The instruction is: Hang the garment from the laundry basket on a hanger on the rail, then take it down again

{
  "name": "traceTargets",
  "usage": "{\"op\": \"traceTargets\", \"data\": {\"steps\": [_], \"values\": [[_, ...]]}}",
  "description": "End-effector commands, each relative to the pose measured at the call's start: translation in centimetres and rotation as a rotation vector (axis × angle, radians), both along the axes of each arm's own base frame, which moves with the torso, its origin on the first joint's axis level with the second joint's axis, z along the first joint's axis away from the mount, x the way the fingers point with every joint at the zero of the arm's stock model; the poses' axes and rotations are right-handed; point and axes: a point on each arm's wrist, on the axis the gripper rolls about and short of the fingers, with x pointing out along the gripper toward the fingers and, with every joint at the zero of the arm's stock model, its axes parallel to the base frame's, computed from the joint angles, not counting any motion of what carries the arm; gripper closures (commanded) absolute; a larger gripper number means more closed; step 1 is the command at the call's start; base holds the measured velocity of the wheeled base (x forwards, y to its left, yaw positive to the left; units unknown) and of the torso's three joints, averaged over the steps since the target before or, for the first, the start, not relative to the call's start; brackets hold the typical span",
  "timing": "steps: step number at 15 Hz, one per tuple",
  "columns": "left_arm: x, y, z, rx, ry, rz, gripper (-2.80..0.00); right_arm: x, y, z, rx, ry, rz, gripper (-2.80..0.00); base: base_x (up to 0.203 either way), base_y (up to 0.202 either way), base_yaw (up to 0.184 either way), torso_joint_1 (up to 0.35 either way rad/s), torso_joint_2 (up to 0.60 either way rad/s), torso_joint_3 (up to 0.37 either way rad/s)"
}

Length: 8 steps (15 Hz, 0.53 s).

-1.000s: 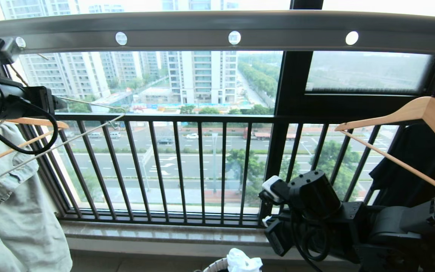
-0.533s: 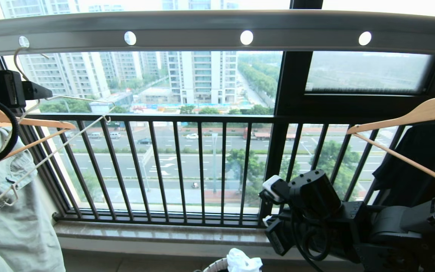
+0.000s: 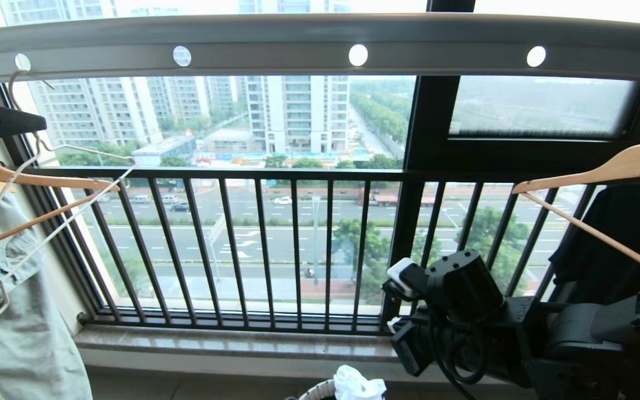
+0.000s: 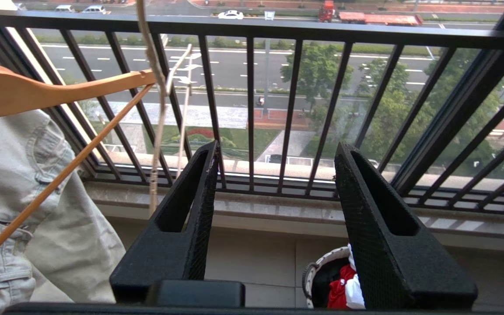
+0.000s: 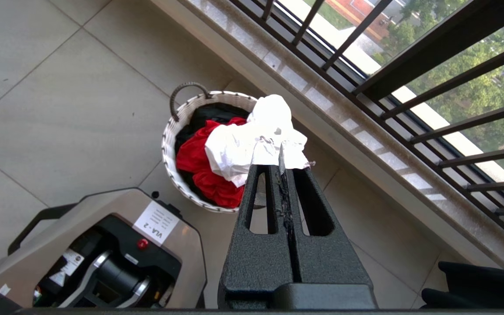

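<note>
The grey rail (image 3: 275,53) with round holes runs across the top of the head view. The thin wire hanger (image 3: 92,151) hangs by its hook from the rail's leftmost hole, bare. My left gripper (image 4: 277,146) stands open and empty just beside the hanger (image 4: 159,87), at the head view's left edge. Down on the floor, the white garment (image 5: 243,144) is heaped in the laundry basket (image 5: 169,144). My right gripper (image 5: 280,165) is shut and empty above it. The garment (image 3: 359,383) also peeks in at the bottom of the head view.
A wooden hanger with a pale denim garment (image 3: 20,311) hangs at the left. Another with a black garment (image 3: 603,250) hangs at the right. The black window railing (image 3: 298,250) and stone sill stand ahead. Red and black clothes (image 5: 195,162) fill the basket beside my base (image 5: 103,245).
My left gripper has moved up and to the left, close beside the wire hanger's hook. The right arm has not moved.
</note>
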Motion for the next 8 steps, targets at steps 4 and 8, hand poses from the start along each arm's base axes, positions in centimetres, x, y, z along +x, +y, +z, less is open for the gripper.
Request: {"op": "traceTargets", "data": {"steps": [4,8], "values": [[-1.4,-3.5,-3.5,-0.025,0.123,-0.398,0.00,-1.9,-1.6,5.3,0.109,-0.145,-0.001,0.00,0.000,0.000,0.000,0.000,0.00,0.000],[-4.8,-2.3,-5.8,-0.110,0.142,-0.413,0.00,-3.9,-4.4,9.1,0.118,-0.291,-0.039,0.00,0.000,0.000,0.000,0.000,0.00,0.000]]}}
